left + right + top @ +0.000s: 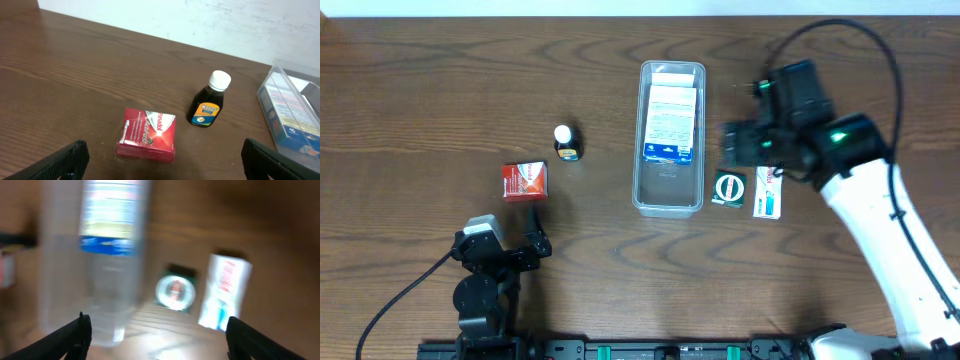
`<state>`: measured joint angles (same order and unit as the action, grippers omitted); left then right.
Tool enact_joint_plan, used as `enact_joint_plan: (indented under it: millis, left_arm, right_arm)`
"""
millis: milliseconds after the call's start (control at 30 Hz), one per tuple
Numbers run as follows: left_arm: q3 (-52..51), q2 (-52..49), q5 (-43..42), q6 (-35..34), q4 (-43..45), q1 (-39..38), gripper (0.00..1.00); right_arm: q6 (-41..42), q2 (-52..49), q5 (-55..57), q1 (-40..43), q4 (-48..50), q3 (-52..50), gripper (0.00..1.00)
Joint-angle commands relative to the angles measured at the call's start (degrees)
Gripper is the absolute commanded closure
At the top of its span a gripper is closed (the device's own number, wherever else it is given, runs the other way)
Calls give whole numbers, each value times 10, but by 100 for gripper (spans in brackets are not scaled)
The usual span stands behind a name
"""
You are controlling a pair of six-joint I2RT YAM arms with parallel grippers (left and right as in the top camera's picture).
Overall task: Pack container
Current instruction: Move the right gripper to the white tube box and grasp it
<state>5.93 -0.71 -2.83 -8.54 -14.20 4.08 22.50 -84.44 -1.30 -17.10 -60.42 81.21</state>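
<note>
The overhead camera looks straight down on the whole counter (420,100). The left wrist camera sits low and close, facing forward past the left gripper (165,150) at a red box (146,136) just ahead. The right wrist camera, blurred, tilts down past the right gripper (157,325). Both wrist views catch the clear container (266,97), right of the left gripper and left of the right one.

Two arms: one all black, one black and white.
The left arm (485,275) is black throughout, with a grey block (480,230) at its head and a black cable (400,298) running from it. The right arm (880,225) has smooth white links, a boxy black wrist with a green light (838,137), and a thin black cable (832,25). The left fingers (65,160) and right fingers (70,335) are matte black wedges.
</note>
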Motion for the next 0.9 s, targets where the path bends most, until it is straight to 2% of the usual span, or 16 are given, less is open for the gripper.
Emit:
enact_joint_plan:
  millis: [0,233,567,733,867]
  left_arm:
    - [-13,0,-4,8,-7,-1,2]
    - [-13,0,-4,8,-8,-1,2]
    - [-13,0,-4,8,-8,-1,2]
    - [-13,0,-4,8,-8,-1,2]
    - [-13,0,-4,8,-8,-1,2]
  right_arm:
    - [62,-24,21,45,-11,-32,13]
    - [62,-93,21,85,40,-132,14]
    - [62,-184,41,96,112,-187,22]
    - [62,-204,41,100,129,-188,39]
    - [62,-204,41,100,133,-188,48]
